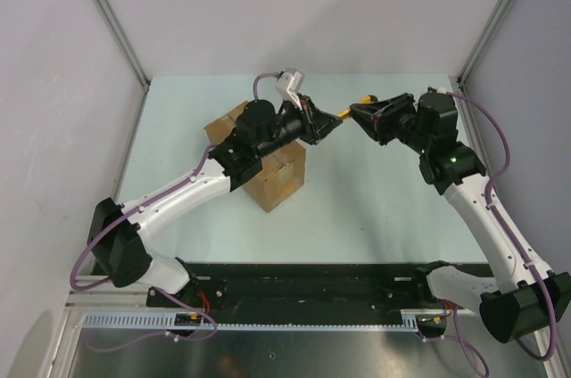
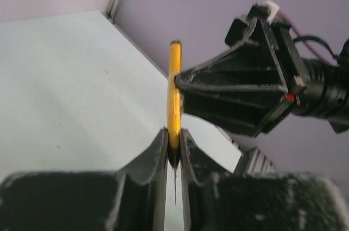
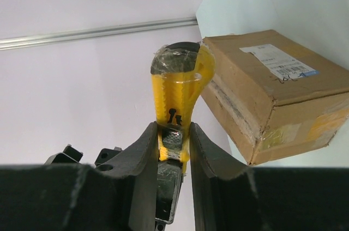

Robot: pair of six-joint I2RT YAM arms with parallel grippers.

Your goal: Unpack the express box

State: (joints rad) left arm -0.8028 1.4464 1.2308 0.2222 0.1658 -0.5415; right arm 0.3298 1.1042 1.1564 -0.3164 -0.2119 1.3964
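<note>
while over box [image 1: 278,180], left arm [image 1: 178,193] outstretched

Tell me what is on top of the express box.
The left arm crosses over the express box, hiding most of its top. A bare brown corner shows at the far left and a larger, taped part of the box at the lower right; whether the arm touches it cannot be told.

Behind the left gripper [image 1: 332,121], under its wrist and forearm, most of the top of the express box [image 1: 281,184] is lying hidden. Between that gripper and the right gripper [image 1: 357,113], the yellow knife [image 1: 344,113] is showing only slivers from above. In the right wrist view, its lower end is vanishing between the fingers [image 3: 142,160], the box's far corner is running off the picture's edge, and the label [image 3: 278,62] is carrying print too small to read.
</note>
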